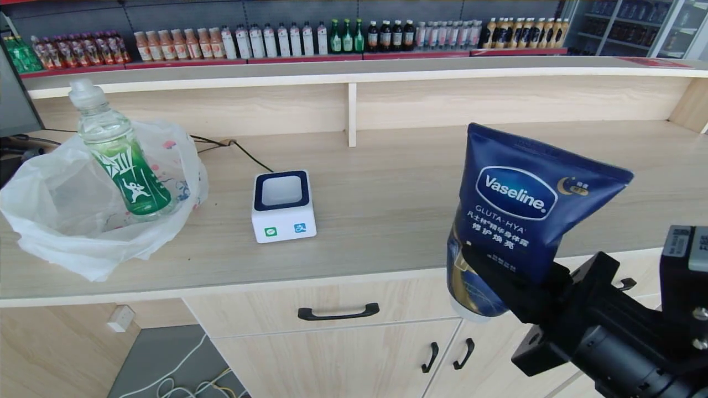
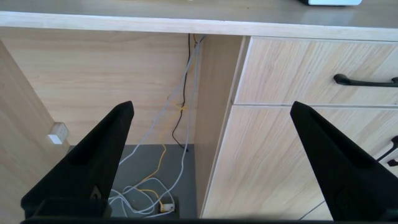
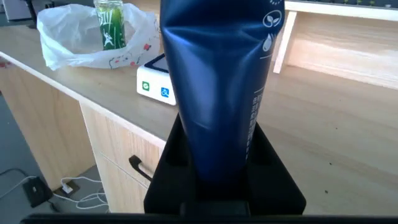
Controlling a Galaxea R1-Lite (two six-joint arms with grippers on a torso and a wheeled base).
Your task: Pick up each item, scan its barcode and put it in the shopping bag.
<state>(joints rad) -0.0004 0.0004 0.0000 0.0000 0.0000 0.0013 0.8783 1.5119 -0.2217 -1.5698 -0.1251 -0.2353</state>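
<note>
My right gripper (image 1: 511, 290) is shut on a dark blue lotion tube (image 1: 514, 210), holding it upright, cap end down, above the counter's front edge at the right. In the right wrist view the tube (image 3: 217, 93) rises between the black fingers (image 3: 171, 162). A white barcode scanner (image 1: 282, 205) with a blue top sits mid-counter, left of the tube. At far left a white plastic shopping bag (image 1: 66, 221) holds a green-labelled drink bottle (image 1: 119, 152) leaning upright. My left gripper (image 2: 211, 162) hangs open in front of the counter, facing the cabinet front.
The wooden counter (image 1: 387, 221) has a raised back ledge with a divider (image 1: 352, 113). A black cable (image 1: 243, 152) runs behind the scanner. Drawers with black handles (image 1: 338, 313) sit under the counter; loose cables (image 2: 155, 186) lie on the floor. Drink shelves line the back wall.
</note>
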